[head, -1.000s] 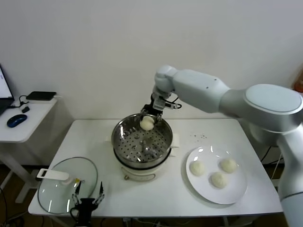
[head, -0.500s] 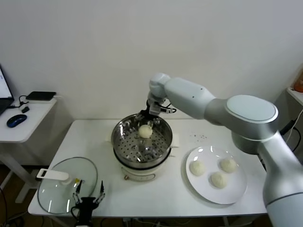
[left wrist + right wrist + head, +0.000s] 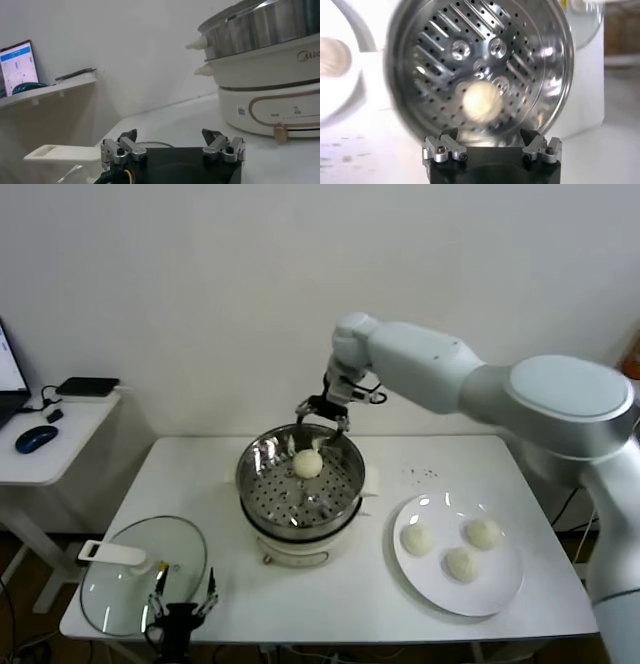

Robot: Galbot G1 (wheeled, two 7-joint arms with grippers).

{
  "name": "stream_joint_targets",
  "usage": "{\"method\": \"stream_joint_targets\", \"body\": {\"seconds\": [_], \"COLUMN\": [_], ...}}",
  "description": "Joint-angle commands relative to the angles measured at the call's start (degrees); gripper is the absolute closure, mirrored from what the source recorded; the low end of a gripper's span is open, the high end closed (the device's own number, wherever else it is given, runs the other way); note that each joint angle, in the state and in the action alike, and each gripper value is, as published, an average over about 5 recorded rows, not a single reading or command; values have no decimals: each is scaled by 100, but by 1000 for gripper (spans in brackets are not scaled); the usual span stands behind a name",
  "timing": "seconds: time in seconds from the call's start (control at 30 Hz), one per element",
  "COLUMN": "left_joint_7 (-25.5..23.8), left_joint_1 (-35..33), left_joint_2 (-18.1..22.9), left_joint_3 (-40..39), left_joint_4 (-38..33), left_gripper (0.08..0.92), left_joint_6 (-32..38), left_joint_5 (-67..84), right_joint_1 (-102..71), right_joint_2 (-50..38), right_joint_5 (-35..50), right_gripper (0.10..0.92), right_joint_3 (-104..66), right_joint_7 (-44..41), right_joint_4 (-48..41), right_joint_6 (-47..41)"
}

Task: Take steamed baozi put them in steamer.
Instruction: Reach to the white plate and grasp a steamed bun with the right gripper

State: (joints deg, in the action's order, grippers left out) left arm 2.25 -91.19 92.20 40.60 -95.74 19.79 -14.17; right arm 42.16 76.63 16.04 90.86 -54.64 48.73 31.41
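One steamed baozi (image 3: 307, 465) lies loose on the perforated floor of the steamer (image 3: 252, 476), toward the back; in the right wrist view the baozi (image 3: 481, 101) sits in the basket (image 3: 540, 50) below the jaws. My right gripper (image 3: 322, 412) hangs open and empty just above the steamer's back rim, and its jaws (image 3: 490, 137) stand wide apart. Three more baozi (image 3: 416, 539) (image 3: 483, 532) (image 3: 461, 564) rest on the white plate (image 3: 503, 589) to the right. My left gripper (image 3: 182, 609) is parked open at the table's front edge (image 3: 172, 140).
A glass lid (image 3: 140, 574) with a white handle (image 3: 55, 152) lies at the front left, right by the left gripper. The steamer's cream pot base (image 3: 270, 107) stands mid-table. A side desk with a mouse (image 3: 35, 438) is at far left.
The right gripper opened and let go of the baozi, which now lies in the steamer basket. The gripper then lifted away above the back rim. The left arm stayed put.
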Motion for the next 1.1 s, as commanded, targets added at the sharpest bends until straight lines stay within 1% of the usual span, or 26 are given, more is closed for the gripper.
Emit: {"method": "stream_joint_targets", "body": {"seconds": [0.03,0.1,0.17,0.23,0.3,0.47,0.63,0.77,0.97,1.1], "left_joint_7": [-7,-10,-11,-12,-14,-14,-3,-3,1,3], "left_joint_1": [1,20,43,60,70,76,78,94,109,107], "left_joint_2": [140,139,142,146,148,152,148,175,198,189], "left_joint_3": [-14,-21,-30,-45,-60,-56,-4,-12,-13,-6], "left_joint_4": [28,54,87,120,143,171,246,287,327,345], "left_gripper": [177,177,177,177,177,177,177,177,177,177], "left_joint_6": [-2,-4,-5,-4,-2,0,31,49,68,77], "left_joint_5": [1,0,-1,-6,-15,-24,-30,-62,-84,-91], "right_joint_1": [1371,1540,1592,1559,1473,1194,648,371,-268,-865], "right_joint_2": [-1622,-1923,-2197,-2440,-2605,-2875,-3090,-3110,-3107,-3099], "right_joint_5": [2765,3403,3790,3986,4019,3668,3001,2688,2218,2061], "right_gripper": [203,203,203,203,203,203,203,203,203,203], "right_joint_3": [1904,2139,2267,2345,2388,2376,2198,2101,1767,1306], "right_joint_7": [346,561,705,831,880,762,689,754,1145,1454], "right_joint_4": [2073,2651,3154,3582,3849,4131,4144,4076,3820,3590], "right_joint_6": [-3305,-4165,-4751,-5139,-5309,-5402,-5424,-5462,-5738,-5955]}}
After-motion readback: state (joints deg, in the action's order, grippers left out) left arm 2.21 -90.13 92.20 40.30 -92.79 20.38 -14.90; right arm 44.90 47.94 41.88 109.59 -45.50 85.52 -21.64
